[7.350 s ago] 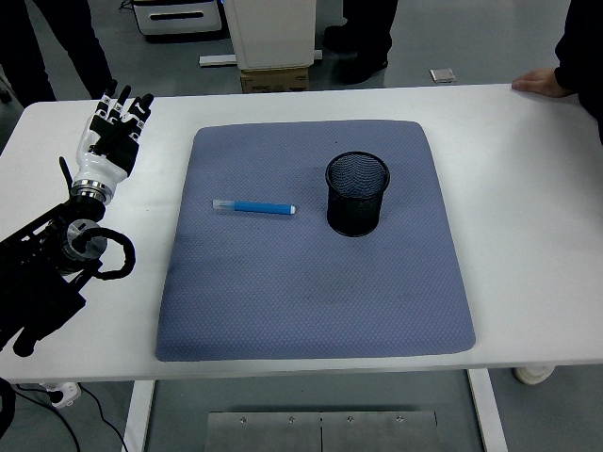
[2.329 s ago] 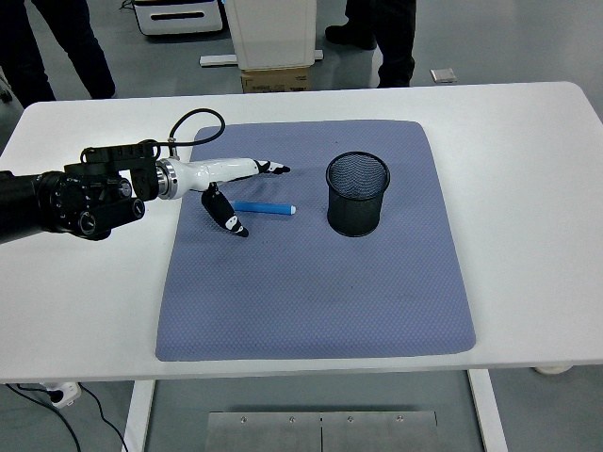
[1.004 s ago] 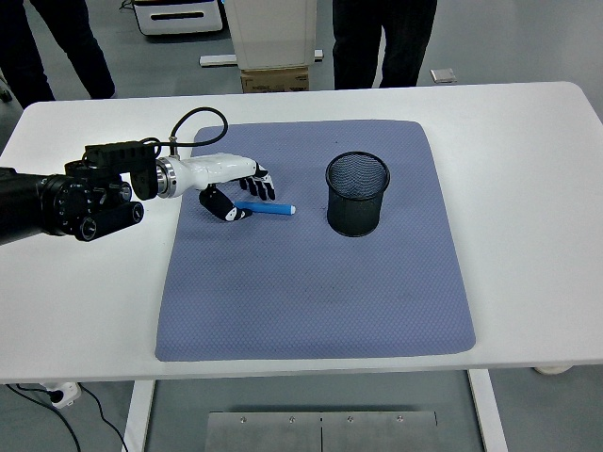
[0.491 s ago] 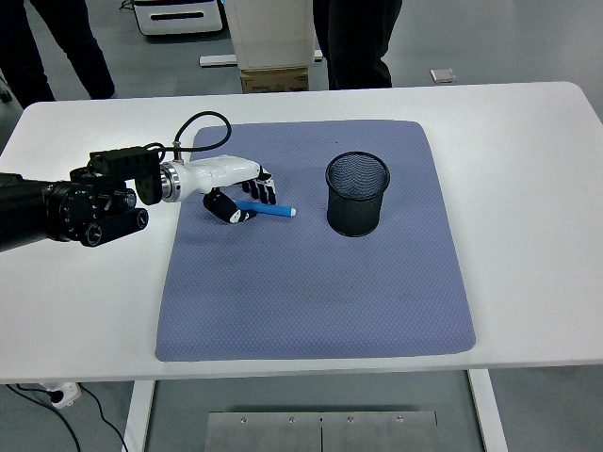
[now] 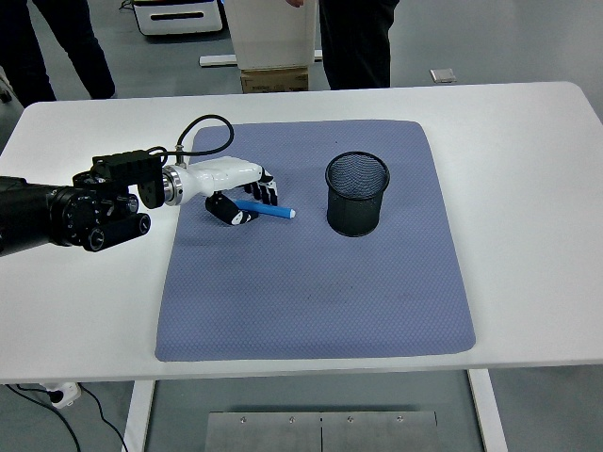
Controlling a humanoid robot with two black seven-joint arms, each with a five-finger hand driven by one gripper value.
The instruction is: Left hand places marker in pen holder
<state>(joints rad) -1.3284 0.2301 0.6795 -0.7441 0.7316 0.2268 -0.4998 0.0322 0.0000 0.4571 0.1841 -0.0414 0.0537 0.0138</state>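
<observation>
Here left hand [image 5: 236, 192] curled around blue marker [image 5: 270, 209] on grey mat [image 5: 320, 282]; pen holder [image 5: 357, 193] apart; no legible print.

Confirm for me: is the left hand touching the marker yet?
Touching. In the head view the left hand has its fingers curled over the blue marker, thumb beneath, closing on its left end.

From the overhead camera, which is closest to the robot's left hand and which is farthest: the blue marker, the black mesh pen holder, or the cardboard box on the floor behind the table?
1. Blue marker: the left hand is closed around its left end, on the mat.
2. Pen holder: to the hand's right, upright on the mat.
3. Cardboard box: beyond the table's far edge, on the floor.
</observation>
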